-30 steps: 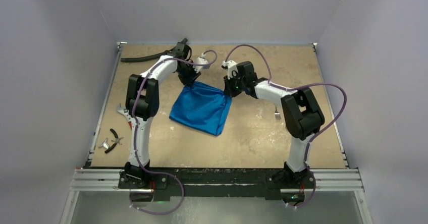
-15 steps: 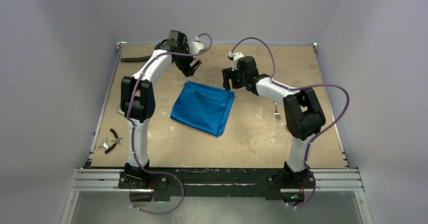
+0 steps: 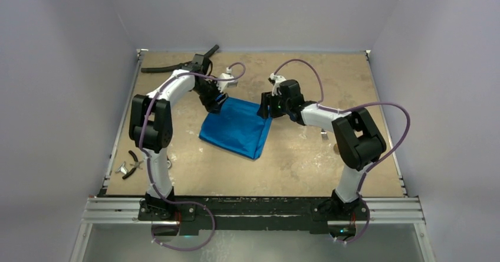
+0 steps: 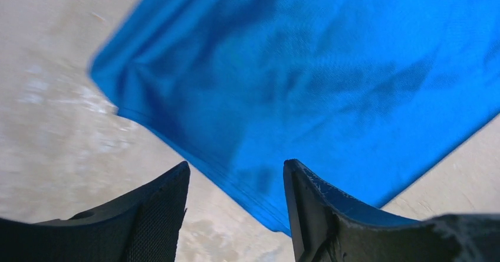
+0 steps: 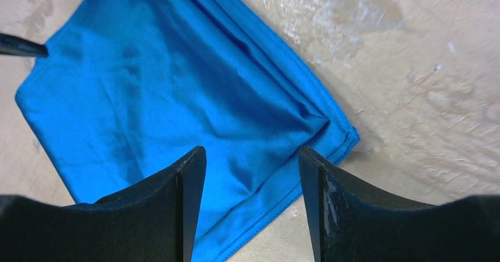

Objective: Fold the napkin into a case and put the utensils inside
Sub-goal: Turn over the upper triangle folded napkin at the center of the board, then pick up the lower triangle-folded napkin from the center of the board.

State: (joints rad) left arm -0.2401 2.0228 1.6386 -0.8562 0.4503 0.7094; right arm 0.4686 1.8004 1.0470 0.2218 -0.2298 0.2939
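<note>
At counter centre: napkin, folded, flat, far corners no longer lifted as a second ago. At far-left corner: left claw, raised clear half a second back, now lowered; jaws parted, empty, straddling folded edge. At far-right corner: right claw, likewise dropped; parted, gripping nothing. Both arms stretched forward, elbows high, wrists pitched down and inward. Beside right forearm: fork.

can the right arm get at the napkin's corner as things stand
Probably yes: the right gripper hovers open over the napkin, and the cloth's corner lies flat beside its jaws with nothing covering it or standing in the way.
</note>
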